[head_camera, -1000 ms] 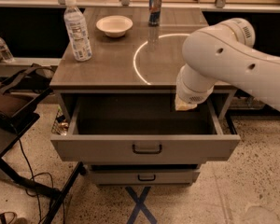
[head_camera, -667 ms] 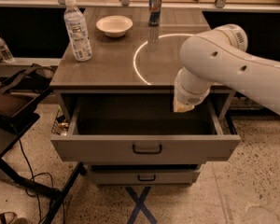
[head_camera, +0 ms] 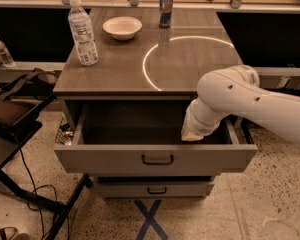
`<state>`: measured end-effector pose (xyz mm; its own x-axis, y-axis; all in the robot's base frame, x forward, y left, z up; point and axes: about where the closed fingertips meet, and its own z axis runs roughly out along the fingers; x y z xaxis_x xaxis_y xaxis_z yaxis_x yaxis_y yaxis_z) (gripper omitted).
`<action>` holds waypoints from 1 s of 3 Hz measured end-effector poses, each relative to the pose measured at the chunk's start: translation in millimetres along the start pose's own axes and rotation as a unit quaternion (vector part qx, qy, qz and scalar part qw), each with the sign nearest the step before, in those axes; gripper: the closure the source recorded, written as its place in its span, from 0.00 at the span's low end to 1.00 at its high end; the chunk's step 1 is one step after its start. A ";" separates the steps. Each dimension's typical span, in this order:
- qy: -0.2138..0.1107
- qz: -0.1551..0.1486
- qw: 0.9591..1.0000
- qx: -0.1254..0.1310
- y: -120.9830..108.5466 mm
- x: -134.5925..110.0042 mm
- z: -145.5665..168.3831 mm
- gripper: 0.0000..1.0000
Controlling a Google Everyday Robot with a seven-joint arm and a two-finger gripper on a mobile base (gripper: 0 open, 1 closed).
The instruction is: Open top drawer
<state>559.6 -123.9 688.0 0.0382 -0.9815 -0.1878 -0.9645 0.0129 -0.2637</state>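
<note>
A: What differs from a second ago?

B: The top drawer (head_camera: 115, 159) stays pulled out under the counter (head_camera: 115, 69), its front no further forward than before. The white arm (head_camera: 250, 96) has sunk. Its bend sat over the counter's right side; now it hangs by the front right corner, and the pincer (head_camera: 192, 135) is lower, down inside the drawer.

A: Is the pincer apart or together?

B: One cannot tell; the wrist covers it.

A: And the edges, from the left?

B: A dark seat (head_camera: 12, 111) stands near the drawer's left front corner, cables trailing below it. On the counter, a water bottle (head_camera: 83, 31) stands close to the left edge, then a white bowl (head_camera: 122, 27), then a can (head_camera: 165, 8) at the back. A ring of light (head_camera: 150, 59) lies right of them.

A: Room inside the drawer?

B: Its grey floor runs open from the left wall to the pincer, which sits near the right wall, just behind the front panel. The black loop handle (head_camera: 157, 159) is left of it, apart. A lower drawer (head_camera: 120, 189) is shut beneath, with a blue tape cross (head_camera: 150, 219) on the floor before it.
</note>
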 end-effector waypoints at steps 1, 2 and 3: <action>-0.025 -0.002 0.999 -0.027 21.4 -8.4 35.2 1.00; -0.027 0.010 0.999 -0.044 57.9 -2.5 49.0 1.00; -0.016 0.024 0.999 -0.045 84.1 8.6 40.5 1.00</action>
<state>489.4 -123.5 625.9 -0.0009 -0.9735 -0.2285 -0.9849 0.0404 -0.1681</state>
